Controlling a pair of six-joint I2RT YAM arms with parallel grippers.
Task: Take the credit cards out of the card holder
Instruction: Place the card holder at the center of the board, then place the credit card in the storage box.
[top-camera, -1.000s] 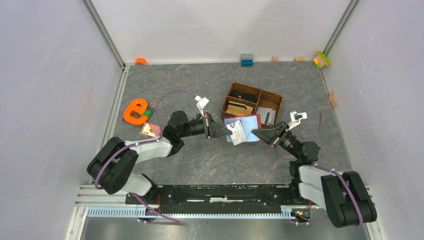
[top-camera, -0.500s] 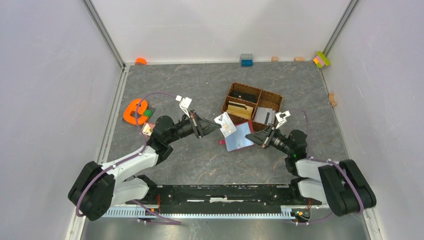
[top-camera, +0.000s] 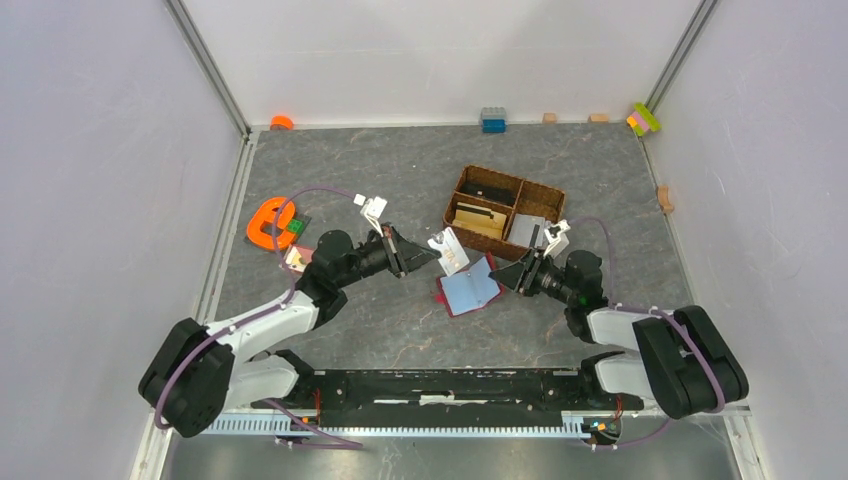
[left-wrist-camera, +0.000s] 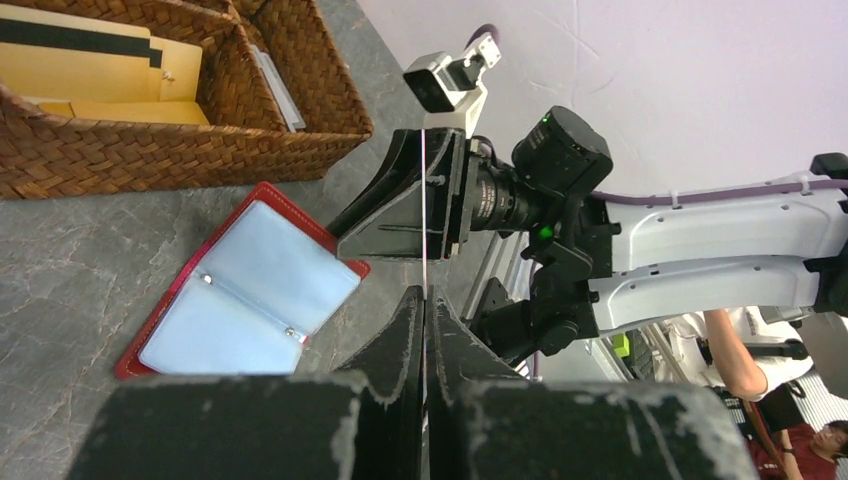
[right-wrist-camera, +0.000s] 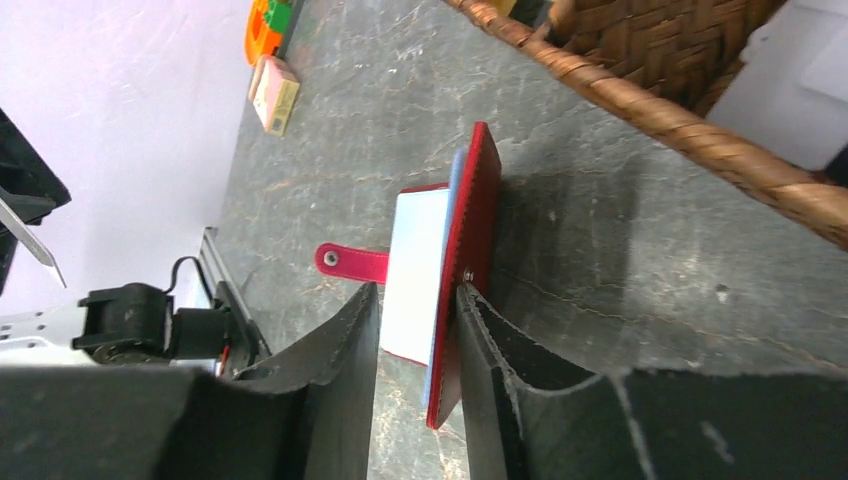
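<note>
Grey tabletop (top-camera: 400, 170); left tool (left-wrist-camera: 425, 293) clamps a white card (top-camera: 449, 250), barely visible edge-on; right tool (right-wrist-camera: 416, 292), part-open, straddles the card holder (right-wrist-camera: 483, 200), apparently loosely.

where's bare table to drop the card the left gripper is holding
Bare table between card holder and arm bases, and the far strip between wicker basket and back wall. Crowded where left gripper, its white card and right gripper meet.

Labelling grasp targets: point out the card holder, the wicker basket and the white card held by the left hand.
card holder (left-wrist-camera: 250, 290): left wrist view, on its blue inner sleeve.
wicker basket (left-wrist-camera: 180, 155): left wrist view, on its near woven wall.
white card (top-camera: 452, 252): top view, on its flat face.
</note>
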